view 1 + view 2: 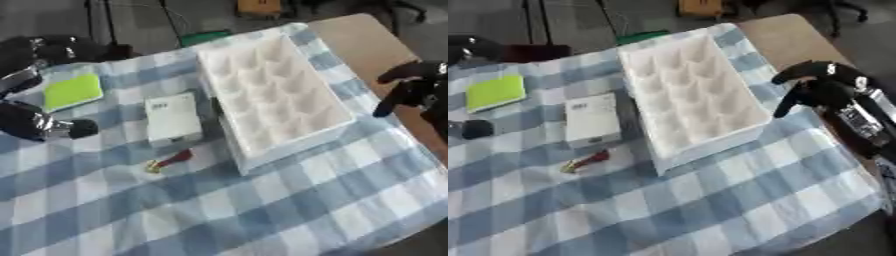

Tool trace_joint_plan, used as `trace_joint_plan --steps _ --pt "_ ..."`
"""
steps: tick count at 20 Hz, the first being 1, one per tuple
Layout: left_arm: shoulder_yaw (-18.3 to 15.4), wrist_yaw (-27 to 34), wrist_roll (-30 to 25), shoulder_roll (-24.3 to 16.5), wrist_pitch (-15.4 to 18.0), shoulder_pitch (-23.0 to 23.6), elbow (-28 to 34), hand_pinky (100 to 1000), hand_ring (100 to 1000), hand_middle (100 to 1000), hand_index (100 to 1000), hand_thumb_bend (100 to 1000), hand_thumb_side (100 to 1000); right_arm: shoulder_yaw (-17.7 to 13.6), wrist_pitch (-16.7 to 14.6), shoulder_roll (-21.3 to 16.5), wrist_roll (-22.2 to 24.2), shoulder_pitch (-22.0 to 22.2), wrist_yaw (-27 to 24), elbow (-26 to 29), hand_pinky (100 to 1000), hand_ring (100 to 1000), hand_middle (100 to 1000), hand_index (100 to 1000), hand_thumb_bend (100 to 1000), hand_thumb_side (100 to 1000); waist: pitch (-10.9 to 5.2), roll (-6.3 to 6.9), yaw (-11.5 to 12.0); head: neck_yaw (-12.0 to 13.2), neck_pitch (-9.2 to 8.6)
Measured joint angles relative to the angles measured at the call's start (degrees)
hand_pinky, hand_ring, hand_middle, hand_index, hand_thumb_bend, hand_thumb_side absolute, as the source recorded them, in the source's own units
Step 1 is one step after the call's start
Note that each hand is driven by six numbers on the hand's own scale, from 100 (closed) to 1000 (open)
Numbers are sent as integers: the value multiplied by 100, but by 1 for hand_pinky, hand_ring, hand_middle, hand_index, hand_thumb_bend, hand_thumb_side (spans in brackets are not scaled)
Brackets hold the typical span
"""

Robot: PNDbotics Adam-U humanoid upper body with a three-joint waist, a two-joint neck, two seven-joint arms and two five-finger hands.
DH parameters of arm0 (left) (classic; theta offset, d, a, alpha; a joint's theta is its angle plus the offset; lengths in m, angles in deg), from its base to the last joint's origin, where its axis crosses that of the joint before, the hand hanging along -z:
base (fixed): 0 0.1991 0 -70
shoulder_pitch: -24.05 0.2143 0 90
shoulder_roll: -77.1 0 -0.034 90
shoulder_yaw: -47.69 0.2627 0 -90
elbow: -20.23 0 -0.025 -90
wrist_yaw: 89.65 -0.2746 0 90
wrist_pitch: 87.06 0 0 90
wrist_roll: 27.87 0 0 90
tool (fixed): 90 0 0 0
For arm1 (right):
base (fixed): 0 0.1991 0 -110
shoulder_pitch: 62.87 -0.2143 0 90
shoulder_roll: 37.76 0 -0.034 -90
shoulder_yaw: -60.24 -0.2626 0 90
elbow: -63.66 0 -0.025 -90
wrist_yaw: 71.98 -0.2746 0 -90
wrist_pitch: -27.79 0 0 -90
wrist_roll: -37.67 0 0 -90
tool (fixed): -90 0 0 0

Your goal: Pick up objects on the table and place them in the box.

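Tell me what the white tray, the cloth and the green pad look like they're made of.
Tray: looks like moulded white plastic or foam, matte, with rows of formed pockets; which one is unclear. Cloth: woven fabric, blue and white checks, matte, lying soft with slight wrinkles. Green pad: flat, bright lime, matte; maybe sponge or paper, hard to tell.

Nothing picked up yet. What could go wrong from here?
1. The small white rectangular box sits just left of the large white compartmented tray; fingers reaching for it may nudge the tray.
2. The small red and yellow object lies flat on the blue and white checked tablecloth; a pinch may snag cloth and drag the other things.
3. The right hand hovers off the tray's right edge, far from the loose items; the left hand and the lime green flat pad are nearer.
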Motion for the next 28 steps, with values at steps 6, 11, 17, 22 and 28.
trace_joint_plan --steps 6,11,17,22,28 --pt "359 -944 286 530 155 -712 -1260 829 810 854 974 768 924 70 8 0 59 -25 -12 -13 573 554 739 814 100 706 -2 12 -151 83 1" --pt "545 -1552 677 897 327 -876 -1700 833 814 857 972 871 907 102 17 0 97 -57 -50 -21 573 553 739 814 100 706 -11 32 -200 143 1" --pt "673 -2346 1318 1163 392 -827 -1895 842 824 870 975 900 919 104 40 0 120 -76 -57 -26 573 552 739 814 100 708 -22 50 -230 144 1" --pt "700 -2875 1704 1326 381 -762 -2266 844 828 873 978 899 935 104 42 1 124 -77 -57 -27 573 551 739 814 100 710 -21 55 -247 133 0" --pt "690 -3246 2017 1401 343 -753 -2638 860 844 897 979 888 936 104 21 4 141 -78 -56 -27 573 550 739 814 100 713 38 39 -286 119 -3"
